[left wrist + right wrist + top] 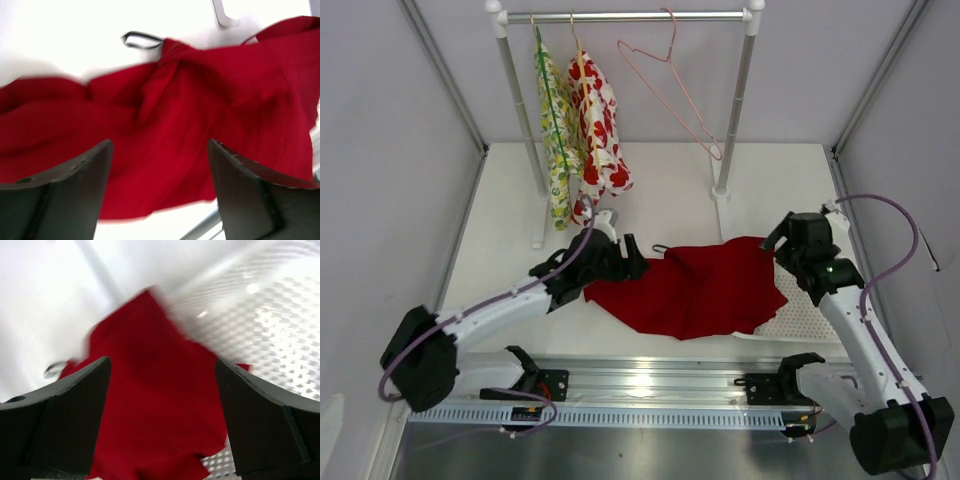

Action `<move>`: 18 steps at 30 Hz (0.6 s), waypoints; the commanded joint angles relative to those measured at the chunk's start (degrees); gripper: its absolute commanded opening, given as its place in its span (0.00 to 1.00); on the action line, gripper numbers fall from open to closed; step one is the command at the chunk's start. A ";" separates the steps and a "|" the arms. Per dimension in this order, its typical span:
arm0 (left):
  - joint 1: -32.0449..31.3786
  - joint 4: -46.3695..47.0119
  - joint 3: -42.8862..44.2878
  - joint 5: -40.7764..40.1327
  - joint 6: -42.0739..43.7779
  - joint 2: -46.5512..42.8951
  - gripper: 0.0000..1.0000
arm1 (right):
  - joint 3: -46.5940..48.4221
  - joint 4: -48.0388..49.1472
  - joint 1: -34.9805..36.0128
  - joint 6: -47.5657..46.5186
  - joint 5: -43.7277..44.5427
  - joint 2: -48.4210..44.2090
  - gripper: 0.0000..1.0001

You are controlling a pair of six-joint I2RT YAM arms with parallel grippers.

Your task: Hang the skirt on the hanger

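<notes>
Over the table, left gripper and right gripper hang spread wide above the skirt, holding nothing; only the overhead view shows the pink hanger.

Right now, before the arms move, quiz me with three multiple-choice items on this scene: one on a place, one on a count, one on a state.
1. Where does the red skirt lie?
A. In a bin
B. Spread on the white table
C. On the floor

2. How many hangers hang from the rail?
A. One
B. Two
C. Three

3. The pink wire hanger is:
A. Bare
B. Carrying the red skirt
C. Lying on the white table

Answers:
1. B, the top view shows it spread on the tabletop between the two arms.
2. C, three hooks sit on the rail.
3. A, it hangs from the rail with nothing on its wire.
</notes>
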 commanded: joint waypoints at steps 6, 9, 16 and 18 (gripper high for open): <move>-2.21 17.30 13.96 -0.60 2.35 23.23 0.66 | -4.23 4.58 -24.13 -2.80 -19.16 3.82 0.88; -2.21 18.03 16.24 2.21 4.54 25.79 0.65 | -4.23 5.02 -25.55 -3.16 -19.52 5.06 0.88; -2.03 21.36 16.43 6.78 7.28 29.75 0.81 | -5.20 8.18 -28.98 -4.65 -20.40 9.53 0.88; -2.03 23.46 16.08 8.36 10.42 30.28 0.78 | -5.20 8.80 -29.86 -4.92 -20.49 10.51 0.88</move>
